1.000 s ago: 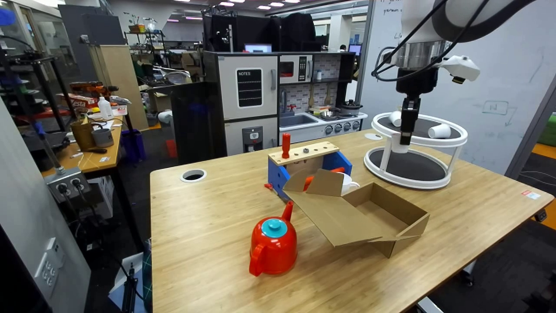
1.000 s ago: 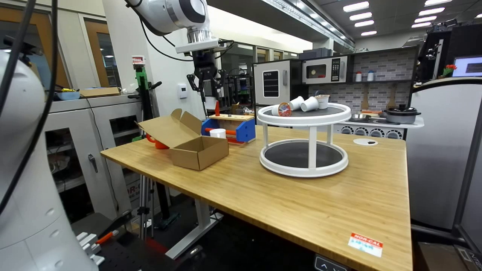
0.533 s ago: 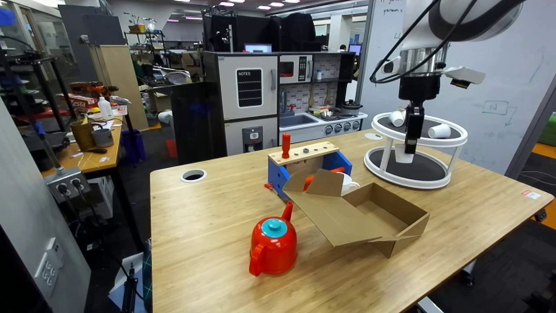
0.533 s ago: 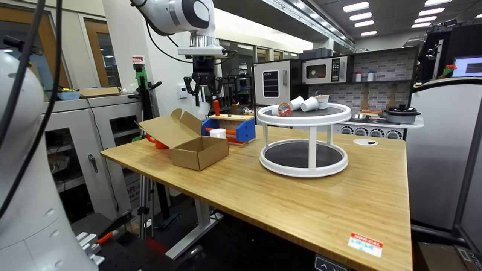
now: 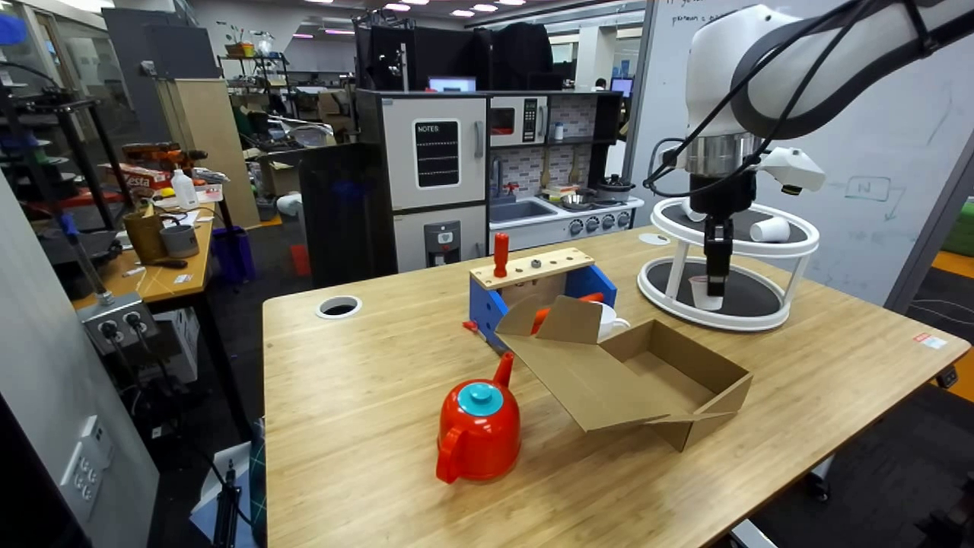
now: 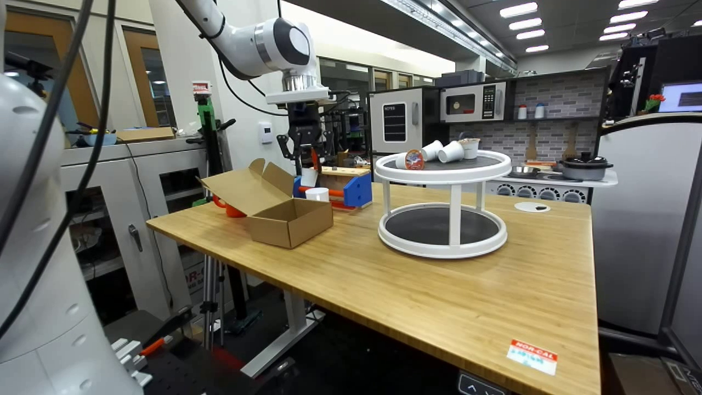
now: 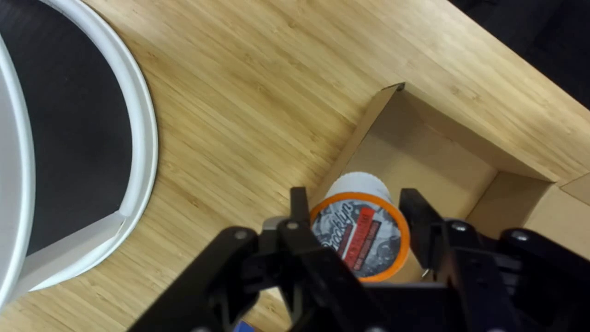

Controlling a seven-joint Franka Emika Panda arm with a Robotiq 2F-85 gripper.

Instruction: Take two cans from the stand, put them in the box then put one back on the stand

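1. From where I'm standing, the robot's gripper [image 7: 354, 207] hangs in the air over the table [image 5: 365, 396], its dark fingers [image 7: 299, 205] clamped on a single can [image 7: 357, 235], one against either side.
2. That can is held lid end up (orange rim, "Brooklyn" printed across it). In the wrist view it overlaps an edge of the box [image 6: 310, 225]; how high above the box it is, I can't tell.
3. The box sits open on the table, its large lid panel folded out to one side with smaller flaps sticking up.
4. In an exterior view, four other cans [image 6: 451, 152] are grouped on the upper tier of the stand [image 6: 433, 176]: three lying on their sides, one apparently upright.
5. The stand is on the table, apart from the box.
6. A blue toy rack [image 5: 487, 304] with a wooden top is near the box, and a white mug [image 5: 609, 320] is between them.
7. On the lid panel's side of the box stands a red teapot [image 5: 479, 438], topped in turquoise.
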